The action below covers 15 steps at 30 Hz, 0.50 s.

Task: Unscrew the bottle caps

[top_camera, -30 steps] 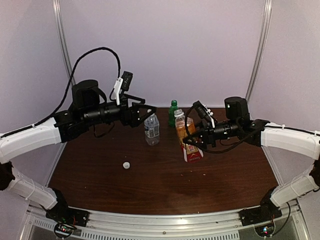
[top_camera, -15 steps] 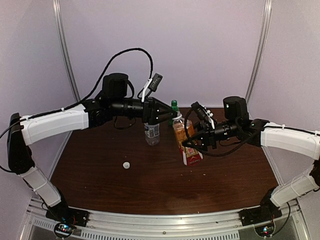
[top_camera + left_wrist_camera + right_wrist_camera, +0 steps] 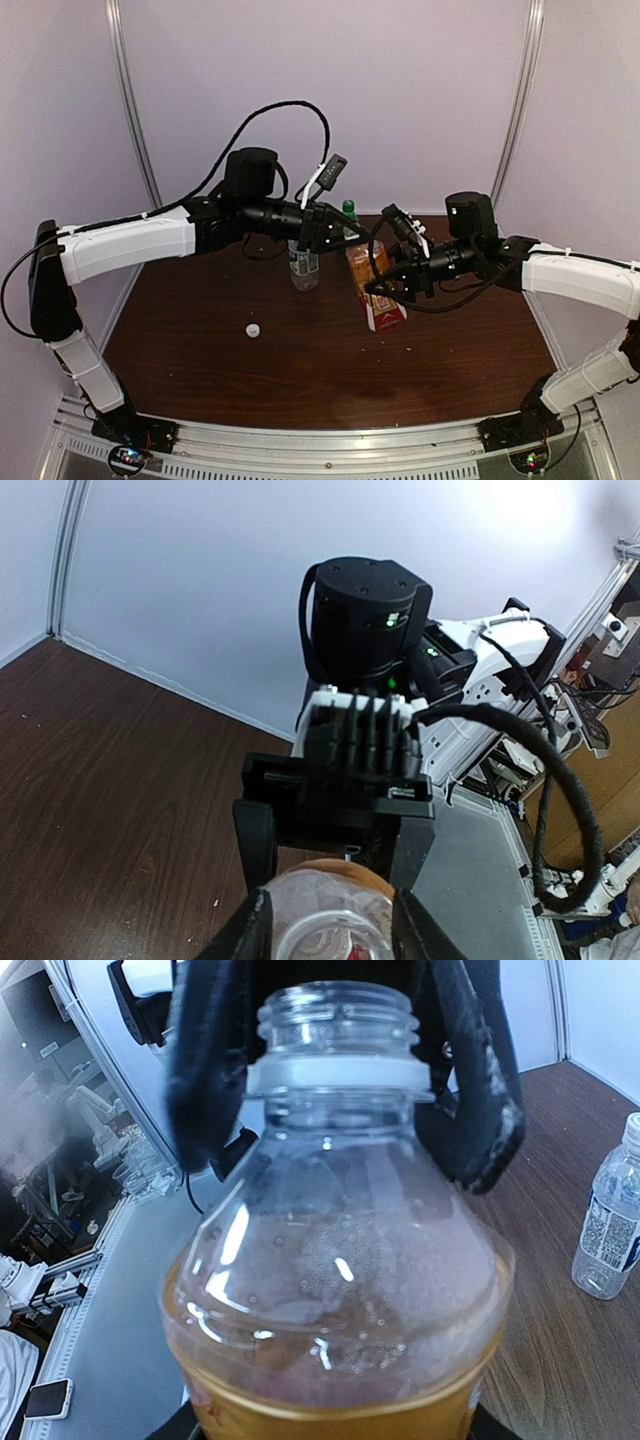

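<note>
Two sets of jaws meet on one bottle. The left jaws stand narrow on either side of the threaded neck (image 3: 335, 1015) of the amber bottle (image 3: 330, 1290); whether they actually bite I cannot tell. The right jaws are clamped on its labelled body at mid-counter (image 3: 300, 380). The neck looks bare, with an open mouth, clear threads and a white ring (image 3: 340, 1075), and a white cap (image 3: 253, 329) lies well apart. Twisting here probably gains nothing. Better to check first, then take the water bottle (image 3: 607, 1222), which looks capped. Grip its cap squarely while the other jaws steady the body. The green bottle (image 3: 347, 210) stands behind.
</note>
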Each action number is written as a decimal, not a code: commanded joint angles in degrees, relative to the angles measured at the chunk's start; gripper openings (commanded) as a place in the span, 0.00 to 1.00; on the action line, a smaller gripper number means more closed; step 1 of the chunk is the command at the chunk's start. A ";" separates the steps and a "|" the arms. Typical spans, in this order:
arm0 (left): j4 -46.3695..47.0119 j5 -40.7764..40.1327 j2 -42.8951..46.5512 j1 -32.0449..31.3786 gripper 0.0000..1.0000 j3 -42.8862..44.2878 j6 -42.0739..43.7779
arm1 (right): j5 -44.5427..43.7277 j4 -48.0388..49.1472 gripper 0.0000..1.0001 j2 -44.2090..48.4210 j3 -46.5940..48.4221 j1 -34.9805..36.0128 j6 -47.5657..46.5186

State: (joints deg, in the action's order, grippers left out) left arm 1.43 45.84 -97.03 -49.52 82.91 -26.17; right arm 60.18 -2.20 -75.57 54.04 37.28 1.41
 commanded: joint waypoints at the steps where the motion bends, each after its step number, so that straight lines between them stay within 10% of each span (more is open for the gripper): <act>1: 0.90 2.29 -0.30 -0.23 0.35 1.83 0.54 | -0.98 -0.26 0.56 1.47 1.51 0.26 -0.62; 15: -6.13 -5.00 -0.34 -0.14 0.07 3.98 7.78 | -16.17 -8.21 1.00 4.29 2.02 -0.21 -0.64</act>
State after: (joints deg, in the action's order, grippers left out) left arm -2.07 44.45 -97.21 -49.52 84.07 -22.11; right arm 51.03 -7.03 -74.06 54.76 37.52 1.19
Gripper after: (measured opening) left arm 0.309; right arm 0.988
